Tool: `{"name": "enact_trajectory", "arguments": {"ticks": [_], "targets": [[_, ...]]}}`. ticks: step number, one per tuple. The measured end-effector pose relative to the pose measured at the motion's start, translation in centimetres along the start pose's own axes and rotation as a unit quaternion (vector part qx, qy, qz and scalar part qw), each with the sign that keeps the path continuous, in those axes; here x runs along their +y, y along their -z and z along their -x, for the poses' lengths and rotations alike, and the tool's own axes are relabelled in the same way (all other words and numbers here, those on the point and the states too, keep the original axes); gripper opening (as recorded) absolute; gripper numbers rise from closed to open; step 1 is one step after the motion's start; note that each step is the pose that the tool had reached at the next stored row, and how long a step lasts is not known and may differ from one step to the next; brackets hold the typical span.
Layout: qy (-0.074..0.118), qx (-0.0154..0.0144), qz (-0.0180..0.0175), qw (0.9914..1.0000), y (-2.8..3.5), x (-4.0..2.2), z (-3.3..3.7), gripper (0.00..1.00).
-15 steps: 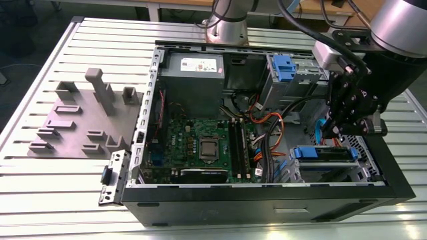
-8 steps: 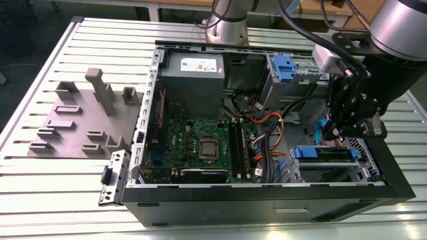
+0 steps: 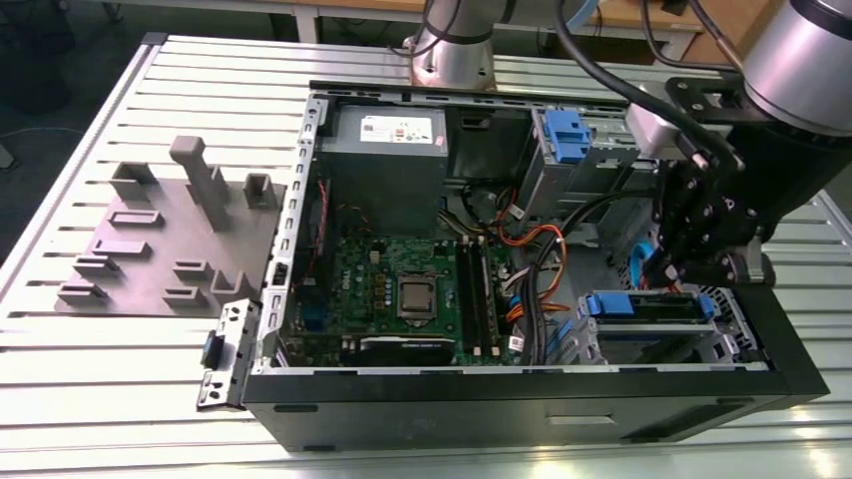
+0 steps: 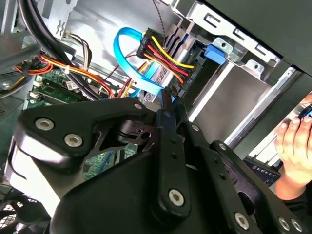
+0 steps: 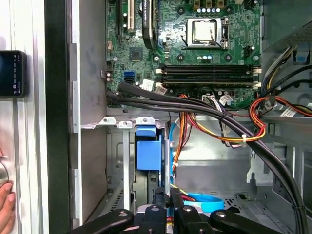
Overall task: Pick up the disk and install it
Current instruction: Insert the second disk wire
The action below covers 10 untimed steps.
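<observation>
My gripper (image 3: 681,271) reaches down into the open computer case (image 3: 533,399), over the grey drive cage (image 3: 725,329) at the exterior view's right. In both wrist views the black fingers (image 4: 165,109) stand pressed together on something thin, most likely the light blue data cable. Right beside it sits the cage's fixed blue handle (image 5: 148,151) (image 3: 645,304) (image 4: 217,52). A red-yellow-black power lead (image 4: 168,58) runs close past the fingertips.
The motherboard (image 3: 399,289) lies in the case's middle, with thick black cables (image 5: 195,105) across it. A second cage with a blue handle (image 3: 566,135) sits at the back. A grey fixture plate (image 3: 160,239) lies at the exterior view's left. A person's hand (image 4: 292,146) is outside the case.
</observation>
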State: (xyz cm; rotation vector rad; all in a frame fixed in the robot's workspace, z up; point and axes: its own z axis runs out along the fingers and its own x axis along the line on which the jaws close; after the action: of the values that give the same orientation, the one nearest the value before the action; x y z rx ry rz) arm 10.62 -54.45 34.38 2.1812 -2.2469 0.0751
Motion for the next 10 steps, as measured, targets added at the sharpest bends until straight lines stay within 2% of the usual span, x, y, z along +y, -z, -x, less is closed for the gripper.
{"name": "enact_trajectory", "arguments": {"ticks": [2, 8, 10], "targets": [[0.000, -0.0011, -0.0002, 1.00000, -0.06, 0.00, -0.25, 0.16], [0.000, -0.0123, -0.0020, 0.99992, -0.21, 0.09, -1.22, 0.16], [0.000, -0.0173, -0.0023, 0.99985, -0.25, 0.13, -1.47, 0.16]]}}
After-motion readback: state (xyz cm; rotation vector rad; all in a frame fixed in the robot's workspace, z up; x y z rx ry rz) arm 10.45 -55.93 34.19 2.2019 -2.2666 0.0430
